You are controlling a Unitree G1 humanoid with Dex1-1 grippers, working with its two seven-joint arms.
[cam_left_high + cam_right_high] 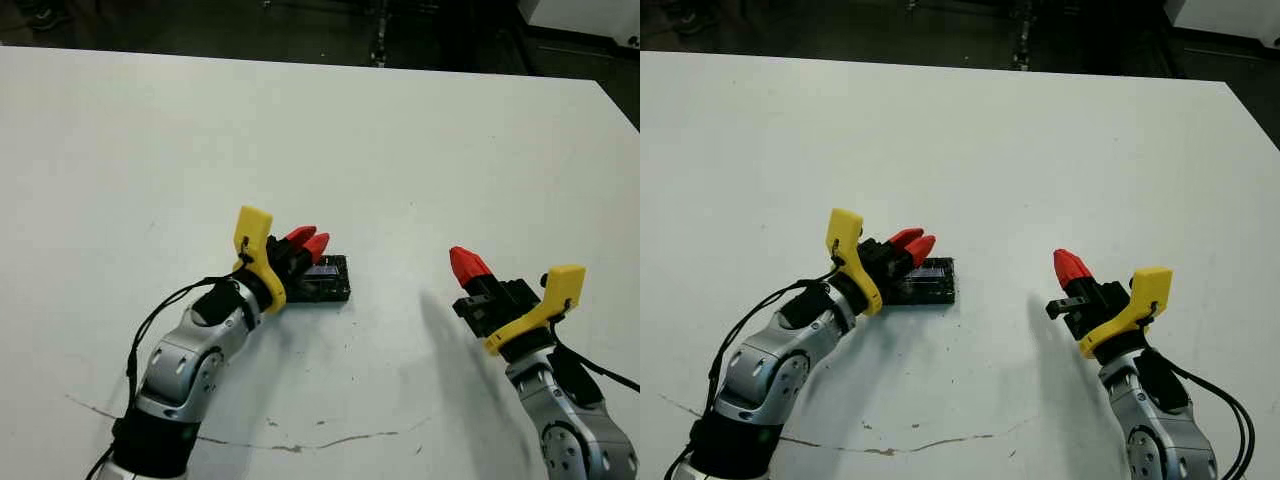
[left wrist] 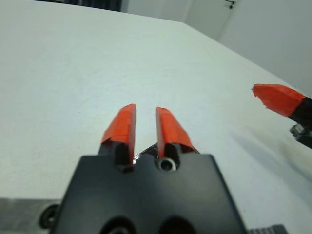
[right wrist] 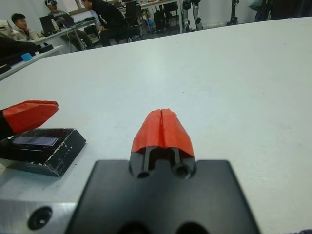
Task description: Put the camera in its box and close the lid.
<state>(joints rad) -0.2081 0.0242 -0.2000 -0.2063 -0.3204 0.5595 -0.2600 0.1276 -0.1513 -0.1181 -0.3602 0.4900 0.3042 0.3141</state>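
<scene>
I held the left gripper, fingers narrowly parted, over the lid; right gripper closed, empty. Pressing off-centre risked skewing it.

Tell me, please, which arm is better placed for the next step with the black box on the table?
Probably the left. The left claw is right over the box, its fingers slightly apart. The right claw is shut and stands apart, off to the side, over bare table.

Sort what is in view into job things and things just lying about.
Job:
- speckled black box, flat on the table under the left gripper
- right gripper, off to the side
- camera: not visible

Lying about:
- white table
- people beyond it
</scene>
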